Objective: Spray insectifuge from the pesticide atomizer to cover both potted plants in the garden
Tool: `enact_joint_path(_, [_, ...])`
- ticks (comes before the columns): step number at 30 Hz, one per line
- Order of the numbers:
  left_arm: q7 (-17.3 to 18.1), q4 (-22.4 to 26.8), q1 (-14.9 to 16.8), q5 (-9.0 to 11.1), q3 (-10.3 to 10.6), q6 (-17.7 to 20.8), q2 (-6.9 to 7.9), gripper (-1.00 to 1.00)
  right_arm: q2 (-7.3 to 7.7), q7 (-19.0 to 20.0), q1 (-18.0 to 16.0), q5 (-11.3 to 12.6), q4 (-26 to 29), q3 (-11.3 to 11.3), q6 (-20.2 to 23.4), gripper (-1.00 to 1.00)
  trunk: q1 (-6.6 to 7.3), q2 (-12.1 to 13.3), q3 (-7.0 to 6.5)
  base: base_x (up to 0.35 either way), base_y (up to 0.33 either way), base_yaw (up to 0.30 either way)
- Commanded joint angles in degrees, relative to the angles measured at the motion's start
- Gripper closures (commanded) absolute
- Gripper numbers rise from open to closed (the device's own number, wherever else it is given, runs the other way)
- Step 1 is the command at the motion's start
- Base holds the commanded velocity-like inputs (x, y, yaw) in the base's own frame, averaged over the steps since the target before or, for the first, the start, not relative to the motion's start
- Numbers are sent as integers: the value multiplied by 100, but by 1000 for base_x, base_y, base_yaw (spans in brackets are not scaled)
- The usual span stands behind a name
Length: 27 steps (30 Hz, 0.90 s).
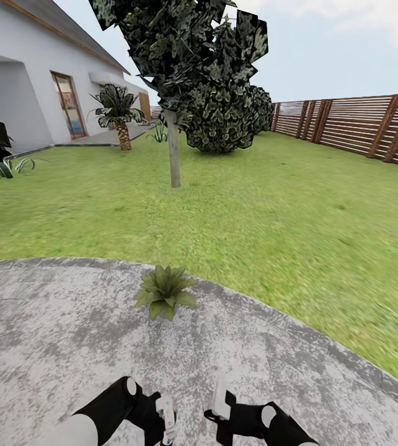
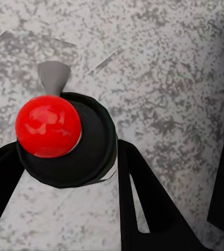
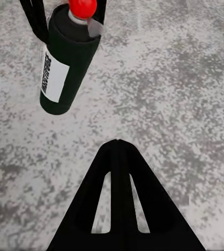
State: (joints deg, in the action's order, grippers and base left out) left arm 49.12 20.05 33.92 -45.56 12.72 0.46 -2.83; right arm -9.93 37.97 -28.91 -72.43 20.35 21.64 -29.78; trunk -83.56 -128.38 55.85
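The left end effector grips the spray bottle above the gravel patio. The right end effector, just beside it, looks pinched shut and empty. One potted plant sits ahead; the next move is likely aiming the nozzle there.

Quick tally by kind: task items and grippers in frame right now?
Spray bottles: 1, the pesticide atomizer, held in the left gripper
Potted plants: 1, the rosette at the gravel patio edge
Grippers: 2, left and right gripper
Total: 4
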Motion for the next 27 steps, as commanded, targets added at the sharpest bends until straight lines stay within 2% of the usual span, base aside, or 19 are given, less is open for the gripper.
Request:
enact_joint_path(1, [11, 5, 1, -32, 2, 6, -17, 100, -6, 35, -3, -62, 3, 45, -19, 100, 1, -2, 5, 0, 0, 0])
enact_joint_path(13, [-205, -43, 18, -35, 55, 20, -10, 100, -6, 67, -11, -63, 9, 50, -19, 100, 1, -2, 5, 0, 0, 0])
enact_joint_path(14, [-207, -44, 20, -77, 56, 18, -8, 100, -6, 81, -15, -62, 11, 50, -19, 100, 1, -2, 5, 0, 0, 0])
enact_joint_path(15, [-208, -46, 24, -204, 54, 21, -11, 100, -6, 89, -18, -60, 12, 50, -19, 100, 1, -2, 5, 0, 0, 0])
enact_joint_path(16, [-211, -51, 28, -429, 33, 28, -14, 100, -6, 95, -23, -55, 13, 50, -19, 100, 1, -2, 5, 0, 0, 0])
enact_joint_path(18, [-216, -53, 33, -588, -1, 35, -15, 100, -6, 107, -32, -50, 17, 50, -19, 100, 1, -2, 5, 0, 0, 0])
enact_joint_path(27, [-217, -54, 43, -673, -10, 76, 7, 100, -6, 210, -52, -35, 22, 50, -19, 100, 1, -2, 5, 0, 0, 0])
